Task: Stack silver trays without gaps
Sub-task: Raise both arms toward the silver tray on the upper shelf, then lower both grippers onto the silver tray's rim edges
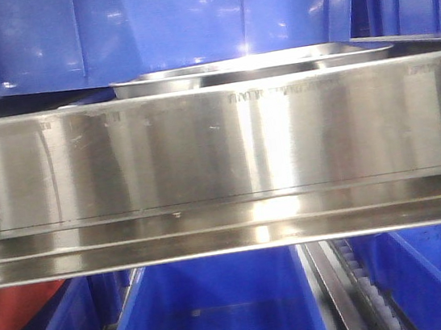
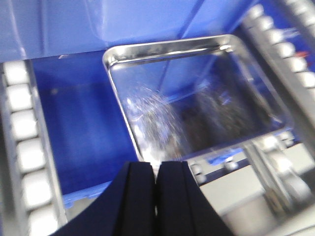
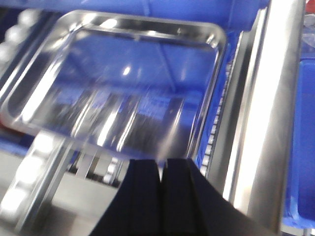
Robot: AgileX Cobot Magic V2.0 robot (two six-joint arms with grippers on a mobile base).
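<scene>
A silver tray (image 2: 197, 98), shallow and shiny with a rolled rim, lies on the rack ahead of me. Its rim shows above the steel beam in the front view (image 1: 252, 67). My left gripper (image 2: 156, 167) is shut, and the tray's near left corner lies beyond its black fingertips. In the right wrist view the same kind of tray (image 3: 123, 83) fills the frame. My right gripper (image 3: 162, 164) is shut with the tray's near rim at its tips. Both wrist views are blurred. I see no second tray clearly.
A long brushed-steel rack beam (image 1: 219, 157) crosses the front view. Blue bins stand above (image 1: 160, 18) and below (image 1: 215, 312) it. White rollers (image 2: 19, 128) run left of a blue bin floor (image 2: 83, 123). A steel rail (image 3: 266, 113) and another blue bin (image 3: 307, 137) lie right of the tray.
</scene>
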